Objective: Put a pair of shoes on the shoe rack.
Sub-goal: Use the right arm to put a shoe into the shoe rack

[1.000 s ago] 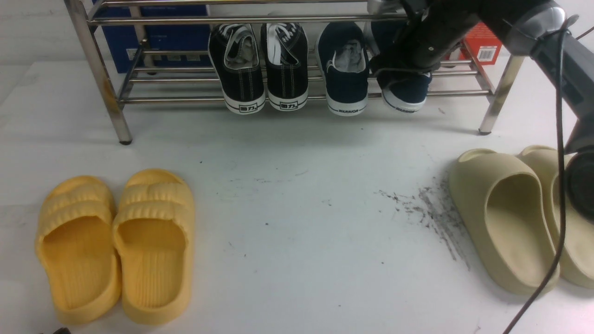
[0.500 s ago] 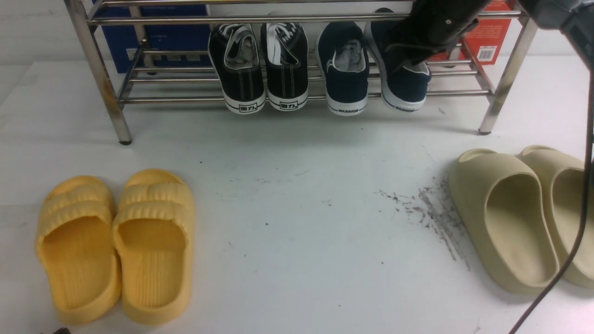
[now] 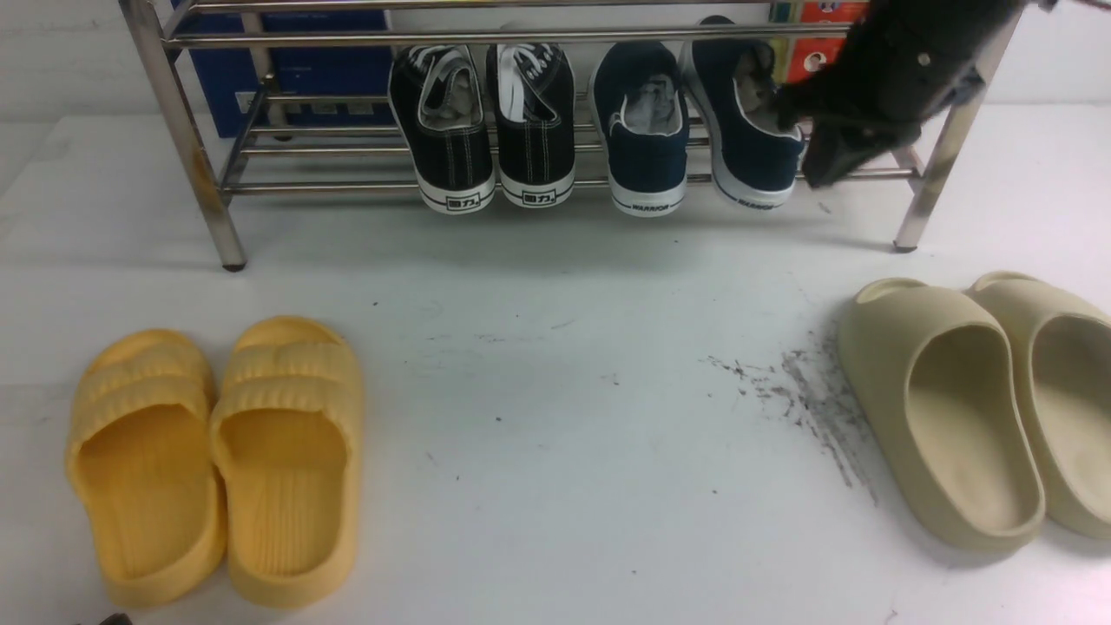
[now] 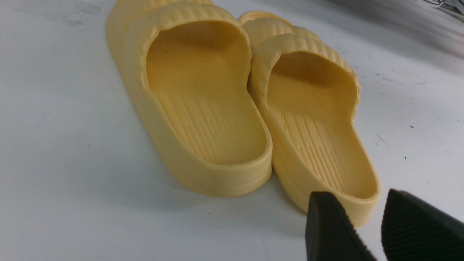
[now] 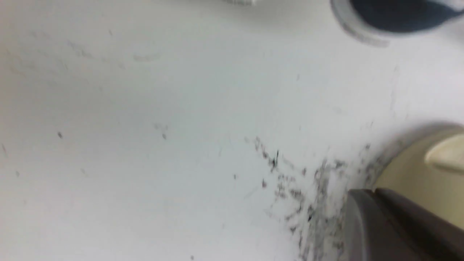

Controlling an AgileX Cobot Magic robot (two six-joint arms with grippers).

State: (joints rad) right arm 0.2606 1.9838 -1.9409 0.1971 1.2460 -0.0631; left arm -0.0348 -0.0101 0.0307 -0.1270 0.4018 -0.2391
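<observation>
Both navy-blue canvas slip-on shoes with white rubber soles are sitting on the lower tier of the wide, shiny steel-bar shoe rack (image 3: 347, 185). The first navy shoe (image 3: 647, 130) is lying just beside the black lace-up canvas sneakers (image 3: 482, 121), and the second navy shoe (image 3: 751, 130) is lying just to its right. Their long axes are running front to back, toes pointing into the rack and white heels overhanging the front bar towards the robot

The right claw (image 3: 820, 172) is hanging between the second navy shoe and the rack's right front leg (image 3: 942, 174), near that shoe's outer flank; contact cannot be told. In its wrist view the fingers (image 5: 398, 224) are pressing together with nothing between them: clenched, empty. The left claw (image 4: 357, 203) is hovering low at the heels of the ribbed yellow foam slides (image 4: 217, 108), fingers spread and gripping nothing, well apart from the rack

Judgement: the second navy shoe is still sitting askew and needs pushing straight. The right arm is the nearer one, and the shoe is lying to the claw's left, so the push should be going left

Surface: the flat white tabletop (image 3: 564, 347) is carrying dark scuff marks (image 3: 798, 391) beside the smooth beige foam slides (image 3: 955, 408). Room: the table is lying open in front of the rack, and the claw is hanging there, with the upper bar behind it
</observation>
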